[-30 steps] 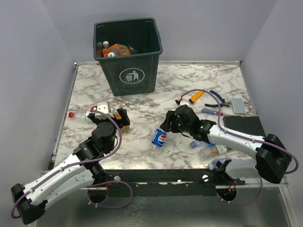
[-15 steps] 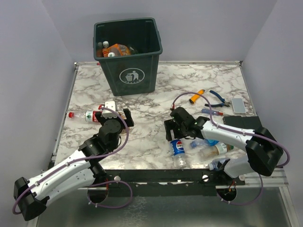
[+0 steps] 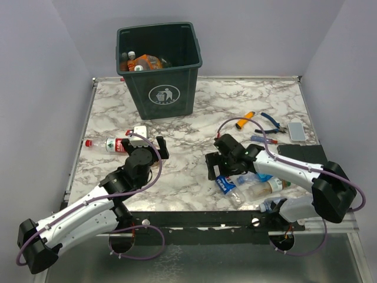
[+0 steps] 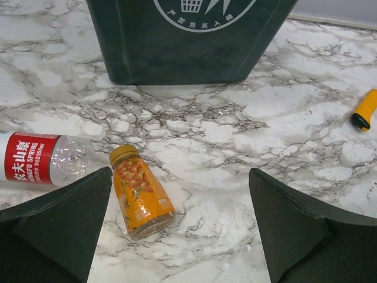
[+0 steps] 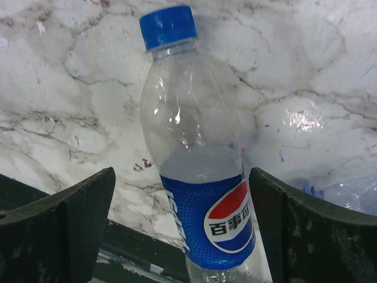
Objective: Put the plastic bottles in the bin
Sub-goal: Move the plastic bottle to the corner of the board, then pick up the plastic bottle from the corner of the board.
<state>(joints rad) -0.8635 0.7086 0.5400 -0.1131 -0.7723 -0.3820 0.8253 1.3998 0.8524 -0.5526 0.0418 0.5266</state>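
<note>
The right gripper [image 5: 181, 172] has its fingers spread wide on either side of a blue-labelled bottle [image 5: 197, 177] with a blue cap. The bottle lies flat on the marble table [image 5: 70, 71] near the front edge (not clamped, and nearer one finger than the other). The left gripper [image 4: 180, 172] is spread just as wide, well above the table. A small orange bottle [image 4: 140, 197] lies below its fingers, and a red-labelled bottle [image 4: 41, 158] lies just beside that. The bin [image 3: 160, 88] stands upright at the far side with several bottles [image 3: 144, 61] inside.
</note>
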